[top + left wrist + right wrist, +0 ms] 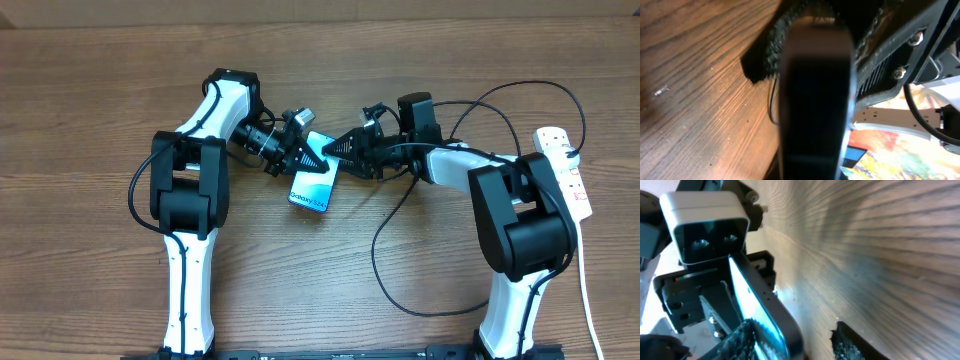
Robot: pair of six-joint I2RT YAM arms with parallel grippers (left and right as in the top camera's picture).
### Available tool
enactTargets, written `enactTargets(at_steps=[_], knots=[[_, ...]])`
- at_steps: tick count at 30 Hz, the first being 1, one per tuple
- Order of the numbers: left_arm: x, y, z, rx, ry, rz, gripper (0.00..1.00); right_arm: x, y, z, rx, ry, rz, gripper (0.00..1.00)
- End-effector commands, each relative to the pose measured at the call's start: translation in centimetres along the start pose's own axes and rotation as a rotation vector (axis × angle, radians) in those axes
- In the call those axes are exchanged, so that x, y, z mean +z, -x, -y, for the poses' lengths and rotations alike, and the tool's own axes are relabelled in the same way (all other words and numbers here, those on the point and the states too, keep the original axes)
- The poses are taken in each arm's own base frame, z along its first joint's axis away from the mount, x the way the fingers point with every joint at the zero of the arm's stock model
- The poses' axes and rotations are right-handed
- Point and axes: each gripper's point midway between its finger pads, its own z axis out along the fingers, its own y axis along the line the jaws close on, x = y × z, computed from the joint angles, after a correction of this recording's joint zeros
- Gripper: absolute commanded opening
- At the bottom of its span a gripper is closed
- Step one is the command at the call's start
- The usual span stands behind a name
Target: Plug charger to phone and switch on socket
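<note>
The phone [312, 190] is held tilted in the air over mid-table, its blue-white screen lit. My left gripper [303, 158] is shut on its upper end; in the left wrist view the phone's dark body [812, 100] fills the middle beside a textured pad [774, 47]. My right gripper [333, 150] is open around the same end. One of its fingers [742, 337] lies against the screen [752, 300], and the other stands apart from the phone's back. The charger cable [378, 250] loops over the table. Its tip is hidden. The socket [566, 170] lies at the far right.
The white cord [588, 300] runs from the socket down the right edge. Both arm bases stand at the front of the wooden table [90, 250]. The left arm's wrist camera [705, 225] sits close above the phone.
</note>
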Motion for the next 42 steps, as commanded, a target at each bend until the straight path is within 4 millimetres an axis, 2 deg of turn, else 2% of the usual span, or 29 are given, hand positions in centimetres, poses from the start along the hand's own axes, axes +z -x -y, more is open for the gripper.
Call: enactTargets(at_steps=[1,4,5,8,15,17,23,24,25,26,30,32,36,38,42], knots=[[-0.9,0.4,1.1,-0.040,-0.024,0.033,0.04,-2.7,1.7,-2.1,-0.053,-0.005,0.093,0.52],[-1.4,0.6,1.2,-0.044,-0.039,0.049,0.04,-5.2,2.3,-3.9,-0.092,-0.032,0.162,0.53],[-1.5,0.8,1.6,-0.021,-0.069,0.067,0.04,-6.7,2.3,-4.4,-0.109,-0.079,0.206,0.53],[-1.7,1.4,3.1,0.020,-0.151,0.108,0.04,-9.4,1.9,-4.4,-0.118,-0.212,0.272,0.53],[-2.8,3.0,6.3,0.058,-0.337,0.215,0.04,-15.9,-1.4,-1.9,-0.065,-0.658,0.361,0.54],[-3.1,3.3,7.2,0.079,-0.379,0.243,0.04,-17.1,-2.8,-1.0,-0.036,-0.748,0.339,0.55],[-4.0,2.2,10.0,0.170,-0.367,0.258,0.05,-19.8,-6.8,2.3,0.091,-0.974,0.254,0.63],[-4.3,1.9,10.8,0.193,-0.364,0.264,0.05,-20.1,-7.1,2.6,0.097,-0.998,0.247,0.69],[-4.7,1.4,11.9,0.223,-0.360,0.271,0.05,-20.3,-7.3,2.7,0.098,-1.009,0.238,0.81],[-5.1,0.9,13.0,0.249,-0.357,0.278,0.04,-20.2,-7.4,2.7,0.087,-1.006,0.225,1.00],[-6.2,-1.7,17.0,0.283,-0.321,0.275,0.04,-19.1,-7.7,2.0,0.094,-0.932,0.197,1.00],[-6.3,-3.2,18.0,0.234,-0.268,0.251,0.04,-18.4,-8.0,1.5,0.099,-0.887,0.179,1.00],[-6.3,-5.9,18.1,0.055,-0.087,0.221,0.04,-18.3,-8.1,1.5,0.104,-0.880,0.173,1.00],[-6.3,-6.6,17.8,-0.024,-0.021,0.222,0.04,-18.3,-8.1,1.5,0.103,-0.879,0.173,1.00],[-5.1,-7.8,18.6,-0.033,0.021,0.199,0.04,-18.3,-8.0,1.5,0.100,-0.882,0.177,1.00]])
